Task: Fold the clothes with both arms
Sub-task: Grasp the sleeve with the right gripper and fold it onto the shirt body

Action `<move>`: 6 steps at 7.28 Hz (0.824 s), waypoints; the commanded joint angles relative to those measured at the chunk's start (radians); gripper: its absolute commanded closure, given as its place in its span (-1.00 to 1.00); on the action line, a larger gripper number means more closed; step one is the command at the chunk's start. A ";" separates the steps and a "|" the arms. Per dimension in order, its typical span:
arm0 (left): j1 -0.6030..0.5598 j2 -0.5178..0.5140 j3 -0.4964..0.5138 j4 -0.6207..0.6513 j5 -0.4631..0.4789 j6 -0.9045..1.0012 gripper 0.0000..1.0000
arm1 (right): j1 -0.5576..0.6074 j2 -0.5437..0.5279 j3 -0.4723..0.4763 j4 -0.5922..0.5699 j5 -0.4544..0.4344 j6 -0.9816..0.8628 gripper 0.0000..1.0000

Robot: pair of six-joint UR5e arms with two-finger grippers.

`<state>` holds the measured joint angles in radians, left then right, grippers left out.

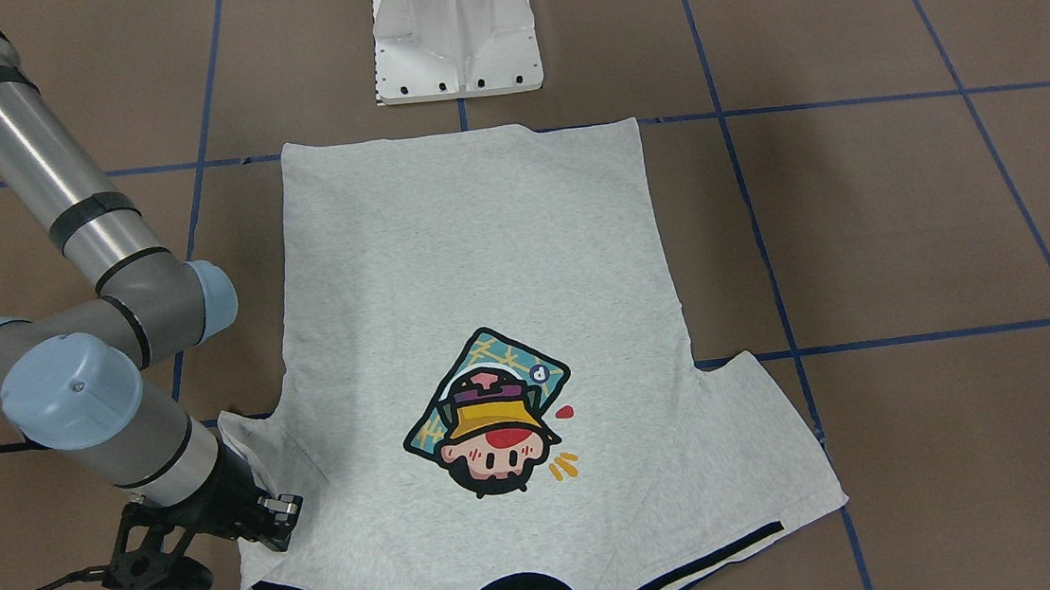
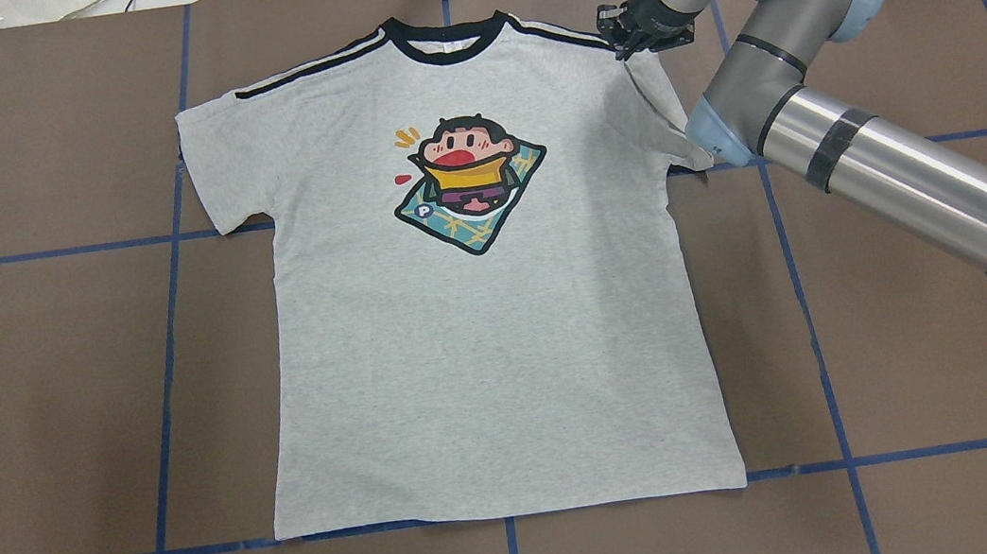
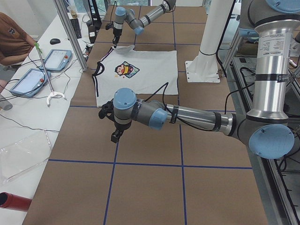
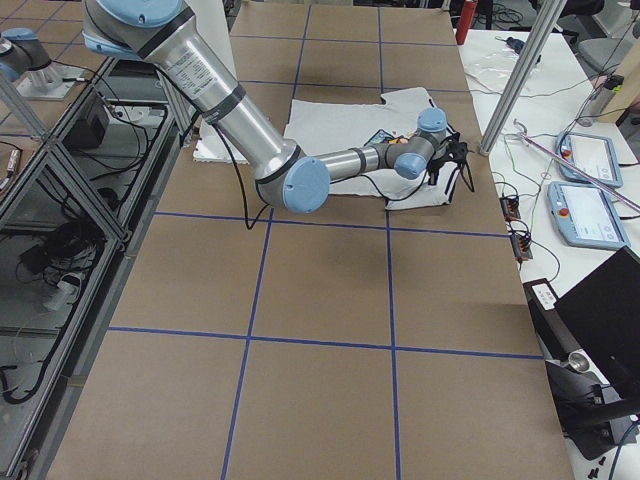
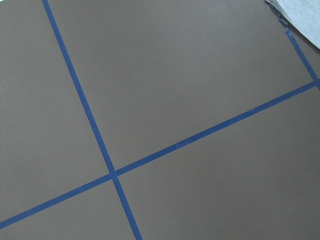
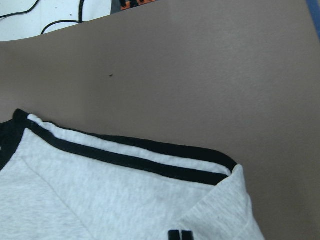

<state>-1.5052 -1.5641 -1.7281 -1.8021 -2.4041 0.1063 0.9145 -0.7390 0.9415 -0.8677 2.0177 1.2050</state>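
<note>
Left gripper (image 3: 116,135) hangs over bare table (image 2: 39,375), well off the shirt; fingers apart or together, cannot tell. T-shirt (image 2: 486,364) flat mid-table, print up, collar far from base. Right gripper (image 2: 630,44) pinched together on its sleeve (image 2: 669,125), fabric bunched.
</note>
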 commanded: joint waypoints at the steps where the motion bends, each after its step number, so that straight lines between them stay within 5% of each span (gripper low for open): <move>1: -0.001 -0.001 -0.001 0.000 -0.001 0.000 -1.00 | -0.022 0.103 -0.128 -0.010 -0.059 0.016 1.00; 5: 0.000 -0.001 -0.001 0.000 -0.001 0.000 -1.00 | -0.042 0.170 -0.231 -0.010 -0.122 0.016 1.00; 6: 0.000 -0.002 -0.001 0.000 -0.001 -0.005 -1.00 | -0.048 0.170 -0.233 -0.010 -0.137 0.013 0.12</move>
<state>-1.5049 -1.5652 -1.7288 -1.8020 -2.4053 0.1046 0.8762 -0.5721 0.7154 -0.8774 1.9006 1.2204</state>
